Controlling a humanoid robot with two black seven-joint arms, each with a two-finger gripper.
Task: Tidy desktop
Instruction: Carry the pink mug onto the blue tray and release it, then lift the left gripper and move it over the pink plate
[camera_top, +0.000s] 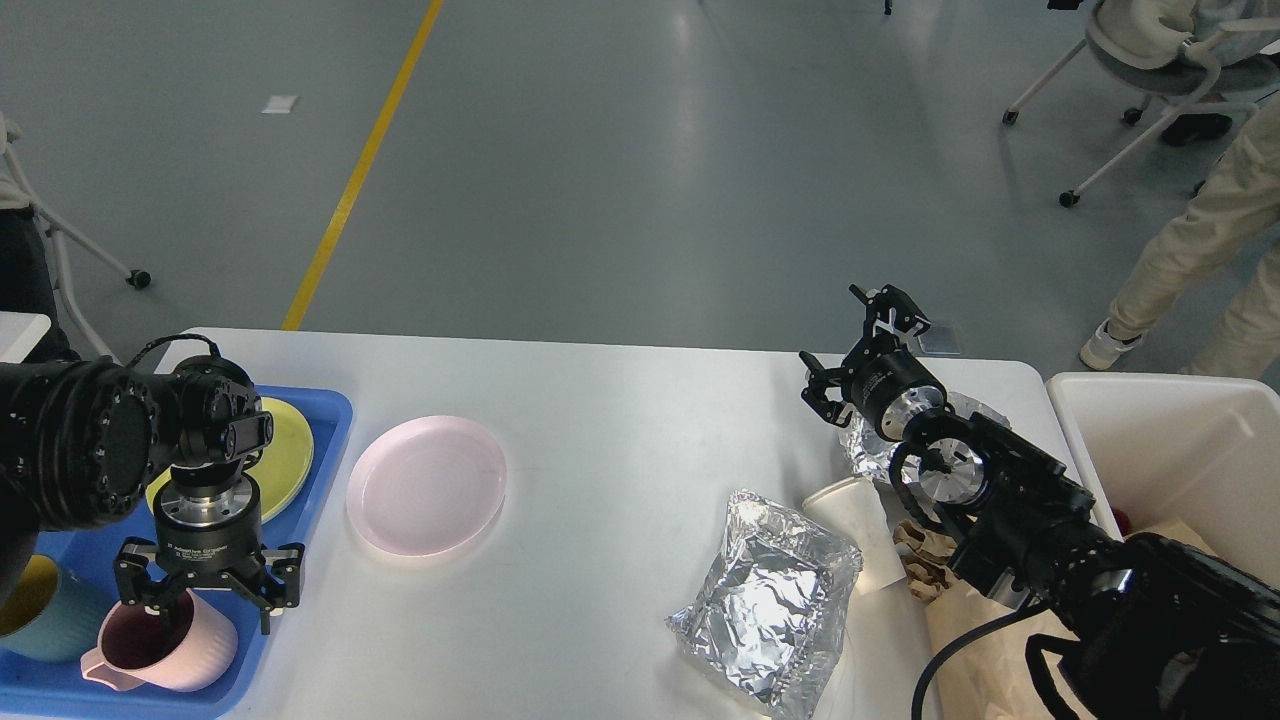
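The desktop (620, 420) is a white table with rounded corners. At its left end a blue tray (330, 415) holds a pink mug (165, 650), a yellow plate (290, 445) and a teal cup (45, 615). My left gripper (205, 595) hangs open just above the mug's rim, gripping nothing. A pink plate (427, 485) lies on the desktop right of the tray. My right gripper (850, 345) is open and empty over the far right part of the table, above a crumpled foil ball (868, 452).
A flattened foil sheet (770, 610), a tipped paper cup (860, 530) and a brown paper bag (975, 640) lie at the right front. A white bin (1170, 440) stands off the table's right end. A person's legs and chairs are on the floor beyond.
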